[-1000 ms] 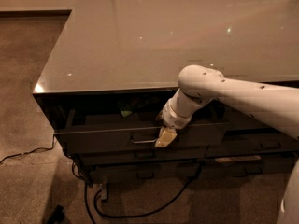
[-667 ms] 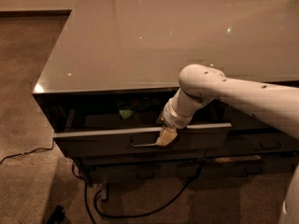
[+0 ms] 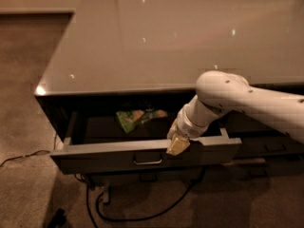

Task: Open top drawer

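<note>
Under the glossy counter (image 3: 142, 46), the top drawer (image 3: 95, 159) stands well out, with the gripper (image 3: 178, 145) at its front edge.

The drawer's flat dark front juts past the cabinet face, its small loop handle (image 3: 147, 161) at centre, just left of and below the gripper. The yellowish gripper tip touches the top rim of the drawer front; whether it is open or clamped on that rim cannot be told. A crumpled green packet (image 3: 137, 118) lies inside near the back. The white arm (image 3: 247, 99) reaches in from the right. A dark cable (image 3: 152, 213) loops over the carpet (image 3: 28, 198) below.
</note>
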You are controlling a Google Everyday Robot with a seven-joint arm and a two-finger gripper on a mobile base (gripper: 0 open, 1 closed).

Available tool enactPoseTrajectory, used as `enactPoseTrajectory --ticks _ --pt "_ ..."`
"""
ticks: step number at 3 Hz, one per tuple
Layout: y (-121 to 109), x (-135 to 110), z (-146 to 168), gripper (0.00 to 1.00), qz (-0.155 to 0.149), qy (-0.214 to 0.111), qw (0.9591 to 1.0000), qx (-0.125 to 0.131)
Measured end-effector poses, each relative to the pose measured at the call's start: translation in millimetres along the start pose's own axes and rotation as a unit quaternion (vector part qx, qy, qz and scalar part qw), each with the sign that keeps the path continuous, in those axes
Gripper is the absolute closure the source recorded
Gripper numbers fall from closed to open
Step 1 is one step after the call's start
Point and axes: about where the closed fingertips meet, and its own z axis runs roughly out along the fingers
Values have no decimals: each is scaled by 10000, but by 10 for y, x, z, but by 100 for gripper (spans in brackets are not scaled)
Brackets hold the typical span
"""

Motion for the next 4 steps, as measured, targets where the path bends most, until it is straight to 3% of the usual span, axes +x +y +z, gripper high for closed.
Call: enactPoseTrajectory --ticks 1,2,3,4 --pt "410 180 -193 16 401 198 9990 39" --pt "1099 489 -238 0 776 605 9949 -224" --pt "1326 572 -244 0 874 738 9929 -324" --pt "1326 572 -244 0 874 738 9929 -324"
